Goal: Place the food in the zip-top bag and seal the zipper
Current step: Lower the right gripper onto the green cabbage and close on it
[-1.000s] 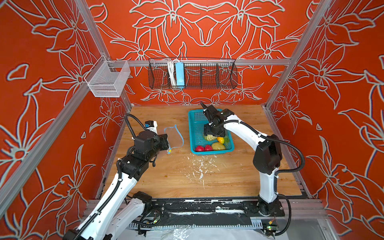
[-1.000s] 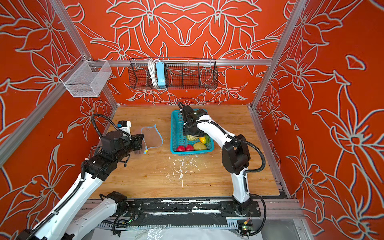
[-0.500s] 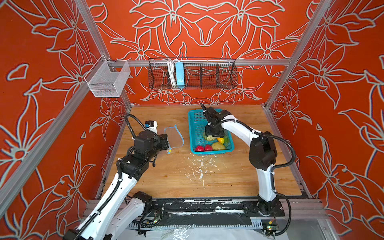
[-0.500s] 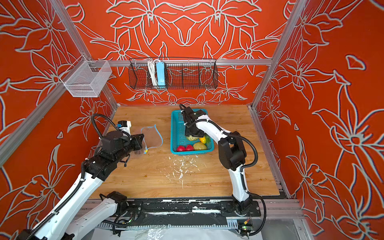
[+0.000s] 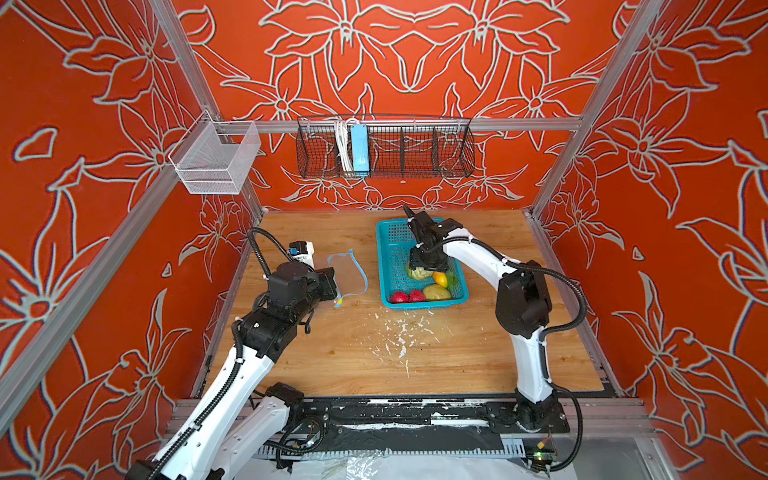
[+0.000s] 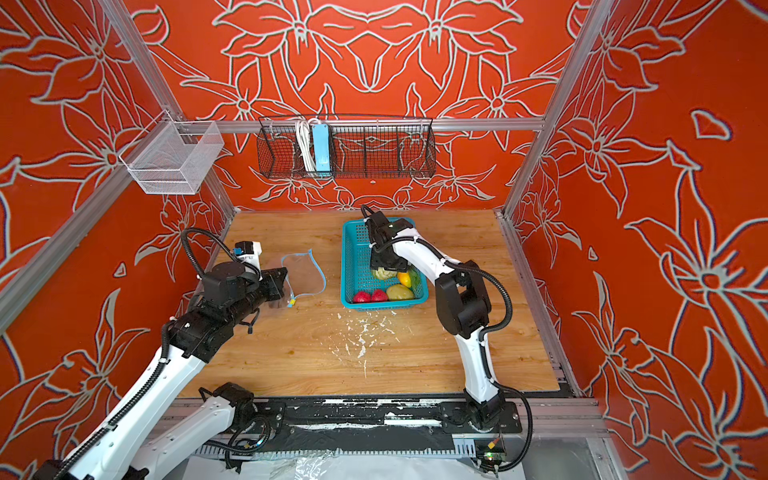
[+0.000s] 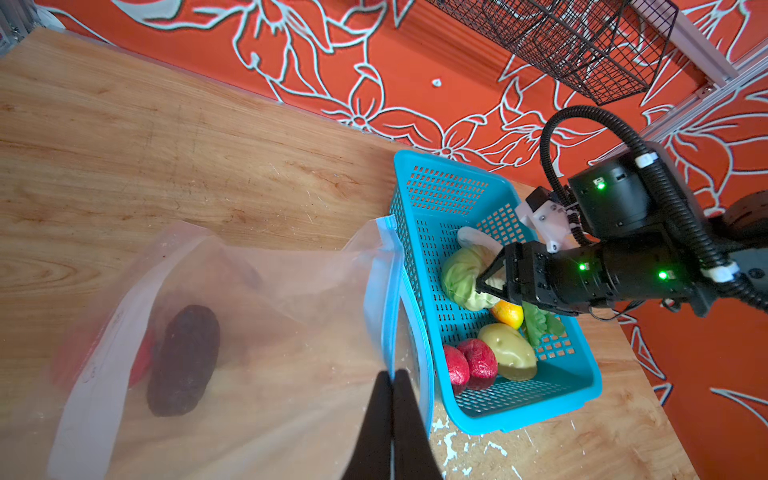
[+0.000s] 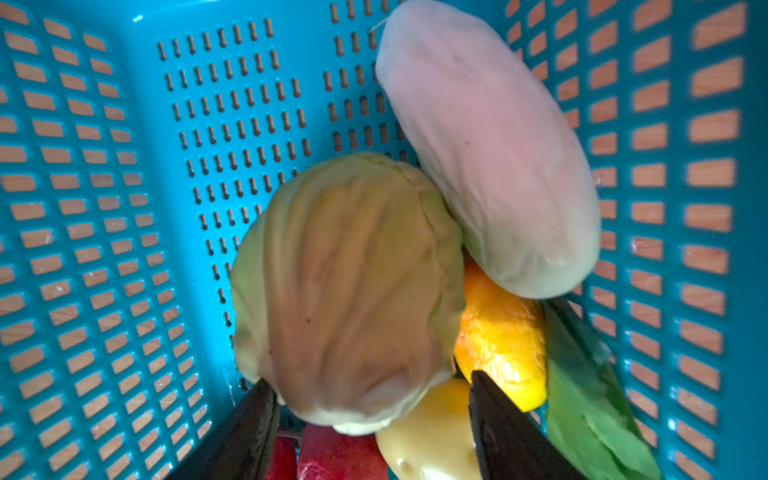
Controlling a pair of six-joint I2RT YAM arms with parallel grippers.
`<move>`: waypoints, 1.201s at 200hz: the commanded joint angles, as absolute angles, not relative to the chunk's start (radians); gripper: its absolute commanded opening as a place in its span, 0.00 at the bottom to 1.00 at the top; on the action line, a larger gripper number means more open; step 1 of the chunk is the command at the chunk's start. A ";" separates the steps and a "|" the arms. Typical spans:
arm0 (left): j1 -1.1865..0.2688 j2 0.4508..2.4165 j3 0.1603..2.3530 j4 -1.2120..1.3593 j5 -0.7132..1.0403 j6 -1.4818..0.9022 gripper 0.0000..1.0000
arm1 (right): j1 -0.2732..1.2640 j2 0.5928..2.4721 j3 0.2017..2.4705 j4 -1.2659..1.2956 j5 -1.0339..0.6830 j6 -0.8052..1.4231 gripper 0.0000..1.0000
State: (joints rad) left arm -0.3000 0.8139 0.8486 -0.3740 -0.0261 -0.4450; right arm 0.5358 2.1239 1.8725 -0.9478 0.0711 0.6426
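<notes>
- The right claw [image 8: 370, 378] reaches down into the blue basket [image 5: 384, 266], just right of centre in both top views. Its jaws are spread to either side of the green cabbage [image 8: 349, 291].
- One finger [image 8: 257, 415] lies against the cabbage's edge. The other seems to leave a thin gap, so I judge the cabbage straddled but not yet gripped.
- The cabbage lies straight ahead of the claw, between its fingers. It is roundish, and its ribs run roughly along the line of the claw's reach, so the fingers cross its narrower width.
- Pressed against the cabbage are a pale cucumber [image 8: 490, 158] and an orange mango [image 8: 503, 340]. A yellow potato [image 5: 436, 293] and two strawberries [image 5: 407, 296] sit at the basket's near end.
- The left claw [image 7: 392, 374] is closed, pinching the clear bag [image 5: 347, 276] by its edge beside the blue zipper strip [image 7: 380, 291].
- In both top views the bag lies just left of the basket, with its open mouth turned toward the basket.
- A dark avocado [image 7: 185, 359] is already inside the bag, with something red half hidden beside it.
- The right arm is far nearer the cabbage. Its likely move is to close, lift clear of the basket wall and carry the cabbage leftward to the bag's mouth. The cucumber leaning on the cabbage may shift as it lifts.
</notes>
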 commanded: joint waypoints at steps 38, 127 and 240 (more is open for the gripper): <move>-0.296 0.797 0.832 -0.365 -0.038 -0.436 0.00 | 0.517 2.175 1.887 -0.956 0.094 0.636 0.47; -0.296 0.784 0.828 -0.361 -0.046 -0.434 0.00 | 0.517 2.168 1.884 -0.965 0.057 0.640 0.15; -0.296 0.792 0.829 -0.356 -0.040 -0.442 0.00 | 0.517 2.046 1.811 -0.903 0.036 0.653 0.00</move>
State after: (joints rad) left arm -0.3000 0.7933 0.8371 -0.3740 -0.0395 -0.4454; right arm 0.5243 2.1021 1.8385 -0.9009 0.0364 0.6327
